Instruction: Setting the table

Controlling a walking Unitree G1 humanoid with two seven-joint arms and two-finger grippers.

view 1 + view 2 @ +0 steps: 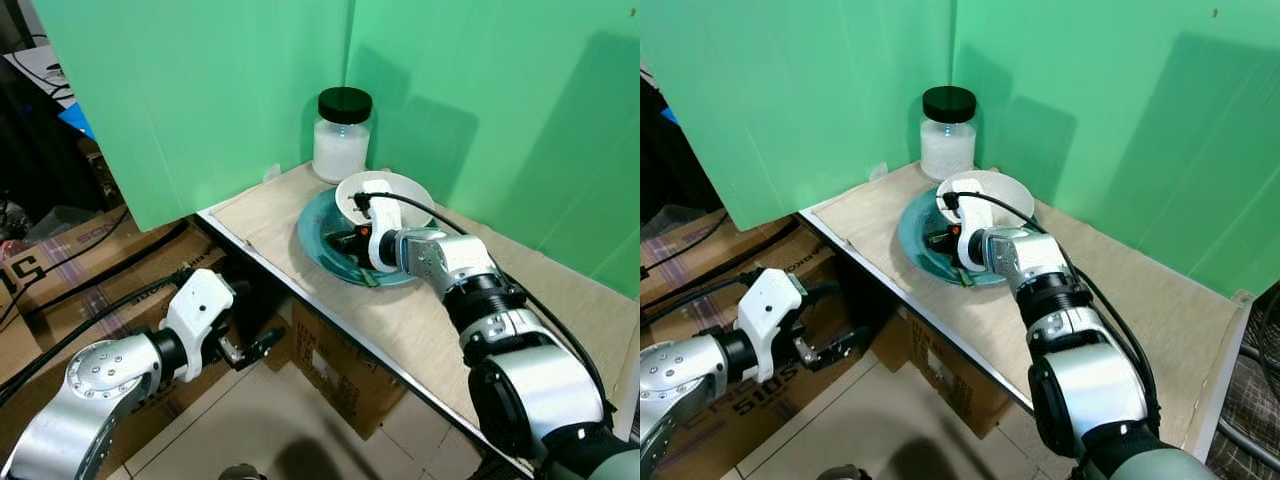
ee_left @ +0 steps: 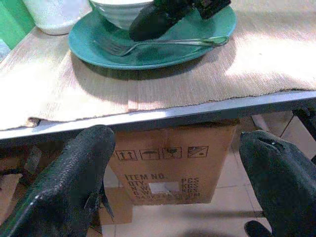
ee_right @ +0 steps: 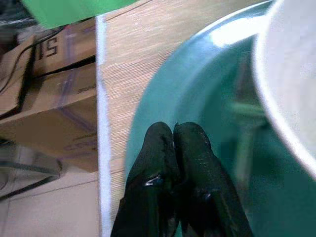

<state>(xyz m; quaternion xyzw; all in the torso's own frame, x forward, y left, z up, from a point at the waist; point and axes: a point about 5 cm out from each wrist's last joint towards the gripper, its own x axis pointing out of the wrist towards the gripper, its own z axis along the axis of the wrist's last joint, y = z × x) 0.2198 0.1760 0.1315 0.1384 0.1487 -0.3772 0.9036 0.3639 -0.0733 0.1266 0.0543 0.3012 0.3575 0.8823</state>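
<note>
A teal plate point(image 1: 318, 238) is seen on a woven mat point(image 1: 430, 320) near the front edge of the surface point(image 1: 300, 275), with a white bowl point(image 1: 395, 190) resting on its far side and a fork point(image 2: 163, 44) lying across its near rim. A jar point(image 1: 342, 135) with a black lid stands just behind the plate, in the corner of the green screen. The right tool point(image 3: 173, 148) is held low over the plate beside the bowl, its fingers pressed together and grasping nothing that can be made out. The left tool point(image 1: 258, 347) is held beyond the edge of the surface, fingers spread apart and empty, in front of a cardboard box point(image 2: 170, 165).

Several slips are judged possible. With the fingers clenched, the fork cannot be gripped until they are parted, and a downward push would likely scrape or tip the plate. The bowl is close enough to be knocked by the wrist during any sideways move. The plate could be nudged towards the front edge, and the thin fork, lying flat, may be pushed along rather than lifted
</note>
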